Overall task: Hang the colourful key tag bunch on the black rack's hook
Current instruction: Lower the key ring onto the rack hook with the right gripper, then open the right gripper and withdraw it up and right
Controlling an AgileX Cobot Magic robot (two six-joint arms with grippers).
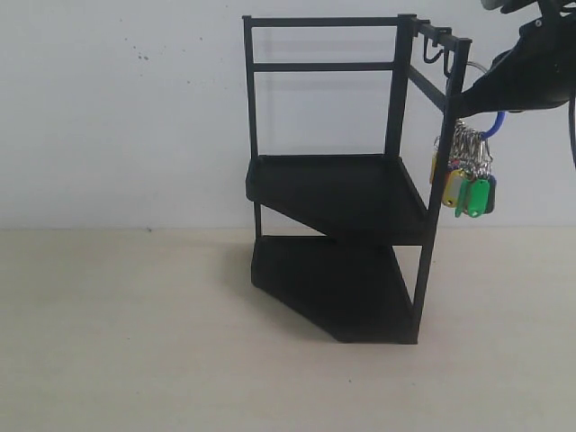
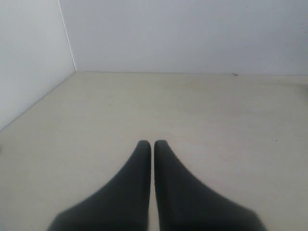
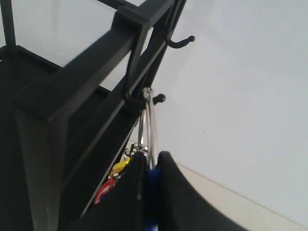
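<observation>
The black rack [image 1: 335,193] stands mid-table with small hooks [image 1: 436,52] on its top right rail. The colourful key tag bunch [image 1: 469,186] hangs in the air beside the rack's right post, green and yellow tags lowest. My right gripper [image 1: 470,101] is shut on its blue loop [image 3: 153,193]. A large metal ring [image 3: 148,122] rises from the loop to a rack hook [image 3: 155,99]; I cannot tell whether it sits over the hook. Yellow and red tags [image 3: 113,177] peek out beside my fingers. My left gripper [image 2: 152,143] is shut and empty over bare table, out of the exterior view.
A second hook [image 3: 181,42] juts from the same rail further along. A white wall [image 1: 126,108] runs close behind the rack. The pale table [image 1: 126,342] spreads in front and to the left of the rack.
</observation>
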